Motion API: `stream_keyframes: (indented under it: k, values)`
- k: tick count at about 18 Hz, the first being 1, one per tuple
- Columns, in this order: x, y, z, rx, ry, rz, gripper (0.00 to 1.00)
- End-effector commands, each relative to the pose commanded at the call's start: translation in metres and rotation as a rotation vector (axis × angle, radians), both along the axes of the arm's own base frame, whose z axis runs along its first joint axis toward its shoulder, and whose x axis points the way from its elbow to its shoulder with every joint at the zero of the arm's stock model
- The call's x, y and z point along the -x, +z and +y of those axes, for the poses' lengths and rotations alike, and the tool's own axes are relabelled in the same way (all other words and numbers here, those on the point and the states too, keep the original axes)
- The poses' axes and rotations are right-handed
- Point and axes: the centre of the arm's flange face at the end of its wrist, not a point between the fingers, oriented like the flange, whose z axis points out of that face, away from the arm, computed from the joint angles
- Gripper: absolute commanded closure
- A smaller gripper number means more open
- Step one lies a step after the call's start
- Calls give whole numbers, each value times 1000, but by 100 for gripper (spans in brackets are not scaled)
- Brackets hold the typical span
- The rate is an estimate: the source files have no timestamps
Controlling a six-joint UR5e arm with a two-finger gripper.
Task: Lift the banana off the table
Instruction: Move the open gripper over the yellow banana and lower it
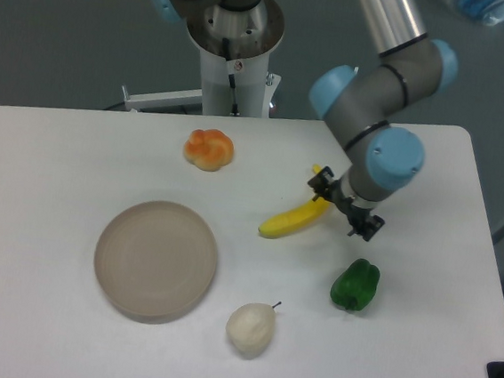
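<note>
Gripper sits low over the banana at its stem end on the counter; it is open, not pinching. Banana looks light, smooth, bruisable; mid-body grasp seems steadier.

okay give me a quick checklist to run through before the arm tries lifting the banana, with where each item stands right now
1. Gripper is still above the banana, at its upper right end: ok.
2. Fingers closed firmly on the fruit: not yet, the gripper is open.
3. Banana rests flat on the table, not yet lifted: ok.
4. Green pepper sits clear of the banana: ok.
5. Plate, pear and orange bun-like item are away from the lift path: ok.
6. Gripper over one end rather than the middle, so the banana may tilt if gripped there: not ok.
</note>
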Motion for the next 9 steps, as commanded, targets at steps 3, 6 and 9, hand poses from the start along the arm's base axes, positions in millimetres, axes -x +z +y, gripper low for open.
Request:
stream_keyframes:
  k: [3, 6, 9]
  values:
    - [-7, -5, 6, -6, 50, 32, 25]
    - [-8, -11, 11, -3, 92, 45, 54]
    - [-7, -9, 12, -2, 92, 50, 90]
